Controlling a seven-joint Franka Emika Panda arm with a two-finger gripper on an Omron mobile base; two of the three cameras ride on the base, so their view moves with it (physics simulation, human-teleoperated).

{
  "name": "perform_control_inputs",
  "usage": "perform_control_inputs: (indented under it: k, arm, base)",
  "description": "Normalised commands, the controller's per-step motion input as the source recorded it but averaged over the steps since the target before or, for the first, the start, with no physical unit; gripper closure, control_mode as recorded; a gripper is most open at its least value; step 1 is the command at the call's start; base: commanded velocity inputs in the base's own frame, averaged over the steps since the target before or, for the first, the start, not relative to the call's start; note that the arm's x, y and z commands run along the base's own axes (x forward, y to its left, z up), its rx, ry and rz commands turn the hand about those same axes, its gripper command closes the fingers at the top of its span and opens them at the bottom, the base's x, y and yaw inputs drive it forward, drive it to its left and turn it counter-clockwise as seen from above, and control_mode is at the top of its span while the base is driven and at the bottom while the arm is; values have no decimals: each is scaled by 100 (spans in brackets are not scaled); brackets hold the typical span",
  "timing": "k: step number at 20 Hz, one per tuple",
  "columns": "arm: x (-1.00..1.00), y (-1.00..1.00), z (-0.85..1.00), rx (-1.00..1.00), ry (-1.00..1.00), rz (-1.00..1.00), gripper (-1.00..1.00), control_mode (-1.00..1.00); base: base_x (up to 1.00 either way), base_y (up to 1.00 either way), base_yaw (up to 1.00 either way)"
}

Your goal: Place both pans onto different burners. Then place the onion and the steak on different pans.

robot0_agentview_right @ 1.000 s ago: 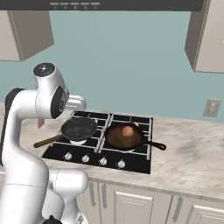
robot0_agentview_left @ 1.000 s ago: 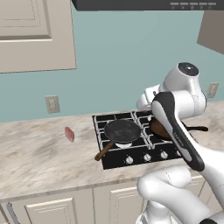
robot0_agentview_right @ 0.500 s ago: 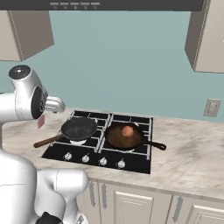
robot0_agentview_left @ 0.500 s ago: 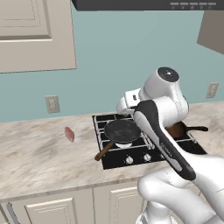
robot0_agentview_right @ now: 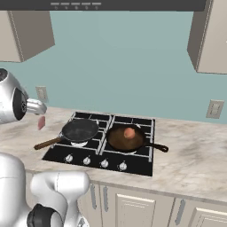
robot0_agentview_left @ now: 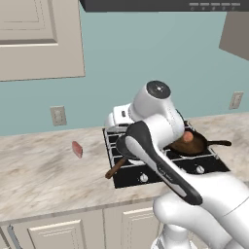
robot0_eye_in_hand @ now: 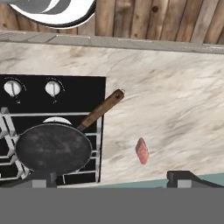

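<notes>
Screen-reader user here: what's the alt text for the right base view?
Black cooktop on a marble counter: an empty black pan sits on a left burner, the reddish-brown pan beside it holds the onion, and the steak lies on the counter to the left.

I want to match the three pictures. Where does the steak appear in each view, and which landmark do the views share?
Left base view: the steak lies on the counter, left of the cooktop.
Right base view: the steak is at the left edge, beside the arm, left of the cooktop.
Hand view: the steak is lower centre-right, on the counter.
Shared landmark: the black pan's wooden handle.
</notes>
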Motion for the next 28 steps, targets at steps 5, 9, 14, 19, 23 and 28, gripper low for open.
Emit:
perform_control_inputs:
  k: [5, 9, 14, 19, 23, 28]
  arm:
    - [0, 54, -13, 1, 0, 0, -100, -100]
    - [1, 47, -19, 2, 0, 0, -100, -100]
    - [11, 28, -31, 5, 0, 0, -100, -100]
    - [18, 2, -17, 6, -3, 0, -100, -100]
    - [20, -1, -10, 6, -2, 0, -100, -100]
    - [30, 0, -13, 2, 2, 7, -100, -100]
  base:
    - [0, 0, 0]
    - [0, 0, 0]
    - [0, 0, 0]
    - [0, 0, 0]
    - [0, 0, 0]
    - [0, 0, 0]
